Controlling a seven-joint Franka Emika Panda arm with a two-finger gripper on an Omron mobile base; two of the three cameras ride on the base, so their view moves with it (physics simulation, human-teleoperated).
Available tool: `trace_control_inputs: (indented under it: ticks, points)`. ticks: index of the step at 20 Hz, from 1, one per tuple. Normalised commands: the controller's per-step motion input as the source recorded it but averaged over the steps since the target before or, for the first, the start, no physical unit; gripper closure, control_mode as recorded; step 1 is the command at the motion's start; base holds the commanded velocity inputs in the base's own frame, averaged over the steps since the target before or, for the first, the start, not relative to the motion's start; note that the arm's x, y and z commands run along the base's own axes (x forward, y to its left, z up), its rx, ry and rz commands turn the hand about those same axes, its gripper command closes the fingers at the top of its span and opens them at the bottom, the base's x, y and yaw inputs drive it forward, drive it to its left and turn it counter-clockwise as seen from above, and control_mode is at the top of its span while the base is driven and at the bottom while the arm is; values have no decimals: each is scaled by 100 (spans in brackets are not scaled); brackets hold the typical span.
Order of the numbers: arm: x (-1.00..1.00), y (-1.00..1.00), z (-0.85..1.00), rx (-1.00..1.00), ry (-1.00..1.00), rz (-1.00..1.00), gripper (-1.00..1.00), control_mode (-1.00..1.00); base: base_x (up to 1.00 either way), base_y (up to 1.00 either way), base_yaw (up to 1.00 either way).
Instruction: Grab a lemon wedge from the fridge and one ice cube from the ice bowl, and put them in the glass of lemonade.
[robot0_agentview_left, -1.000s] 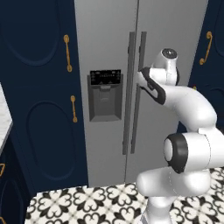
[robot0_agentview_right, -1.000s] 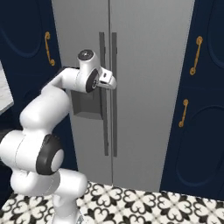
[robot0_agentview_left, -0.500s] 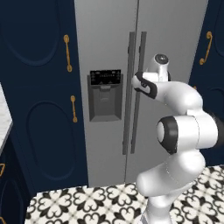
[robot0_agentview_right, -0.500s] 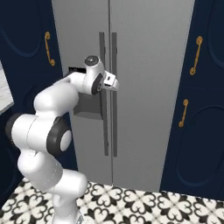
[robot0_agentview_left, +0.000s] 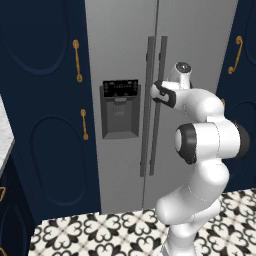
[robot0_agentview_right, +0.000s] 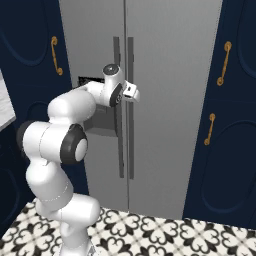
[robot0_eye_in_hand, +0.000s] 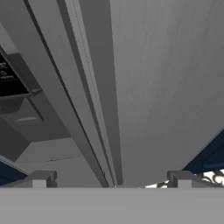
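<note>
The fridge (robot0_agentview_left: 125, 50) (robot0_agentview_right: 170, 75) stands straight ahead, tall and grey, with both doors shut. Two vertical bar handles (robot0_agentview_left: 154, 100) (robot0_agentview_right: 124, 140) run down its middle seam. My gripper (robot0_agentview_left: 156, 93) (robot0_agentview_right: 135, 94) is in front of these handles at about the height of the black dispenser panel (robot0_agentview_left: 120, 107). In the hand view the gripper (robot0_eye_in_hand: 111, 179) is open, its fingertips (robot0_eye_in_hand: 41, 179) set wide apart, and the handle bars (robot0_eye_in_hand: 87, 109) run close in front between them. Nothing is held. The lemon wedge, ice cube, ice bowl and glass of lemonade are out of view.
Navy cabinets with gold handles flank the fridge on the left (robot0_agentview_left: 50, 100) and right (robot0_agentview_right: 225, 100). A pale counter edge (robot0_agentview_left: 4, 135) shows at the far left. Black-and-white patterned floor tiles (robot0_agentview_left: 100, 230) lie below.
The hand has moved a little left and closer to the fridge handles, and the elbow has folded in toward the door. The jaws stayed open.
</note>
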Motion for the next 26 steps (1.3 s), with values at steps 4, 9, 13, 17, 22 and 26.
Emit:
trace_control_inputs:
  ticks: [4,9,13,17,22,26]
  points:
    - [24,-10,-11,0,-1,-1,-100,-100,0,0,0]
    - [42,0,-24,0,-2,0,-100,-100,0,0,0]
    - [51,0,-27,0,0,0,-100,-100,0,0,0]
    - [53,0,-9,0,0,0,-100,-100,0,0,0]
    - [63,0,0,0,0,0,-100,-100,0,0,0]
    - [53,-5,-2,0,0,0,-100,-100,0,0,0]
